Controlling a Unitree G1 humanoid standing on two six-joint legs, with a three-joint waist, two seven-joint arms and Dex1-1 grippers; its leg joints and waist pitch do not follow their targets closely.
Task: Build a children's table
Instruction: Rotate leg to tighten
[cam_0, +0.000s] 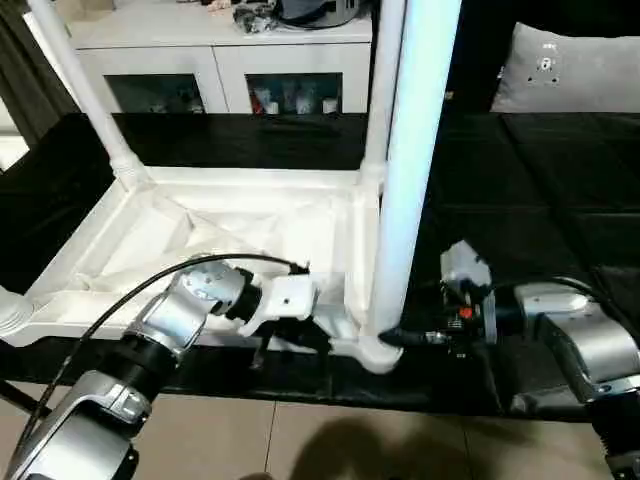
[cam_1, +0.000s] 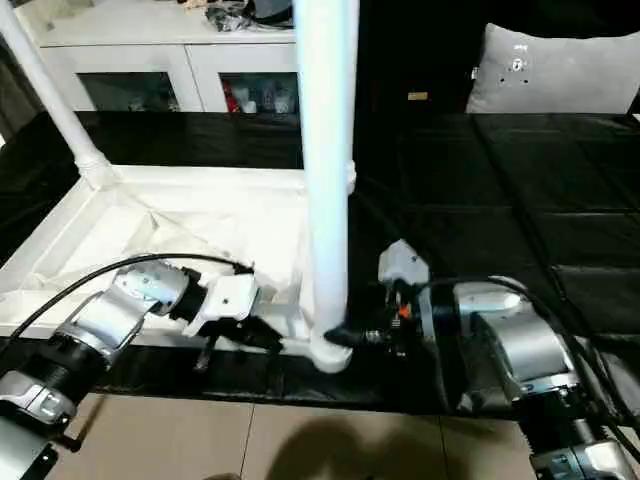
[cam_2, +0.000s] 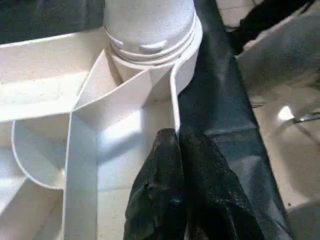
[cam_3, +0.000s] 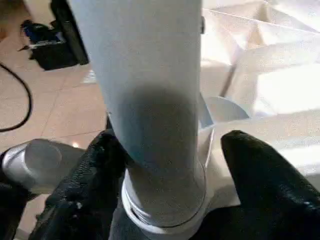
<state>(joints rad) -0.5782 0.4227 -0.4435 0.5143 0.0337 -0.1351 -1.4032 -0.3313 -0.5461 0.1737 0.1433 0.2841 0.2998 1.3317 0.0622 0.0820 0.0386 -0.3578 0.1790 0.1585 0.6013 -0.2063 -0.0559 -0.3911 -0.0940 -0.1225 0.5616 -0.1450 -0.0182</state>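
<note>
Near-corner leg, lower centre: seated in table top, straddled by open right gripper; left gripper closed, empty; three more legs seen standing.

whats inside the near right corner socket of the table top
A white leg stands upright in the corner socket, with the right gripper around its base. The leg's bottom end is hidden inside the socket.
</note>
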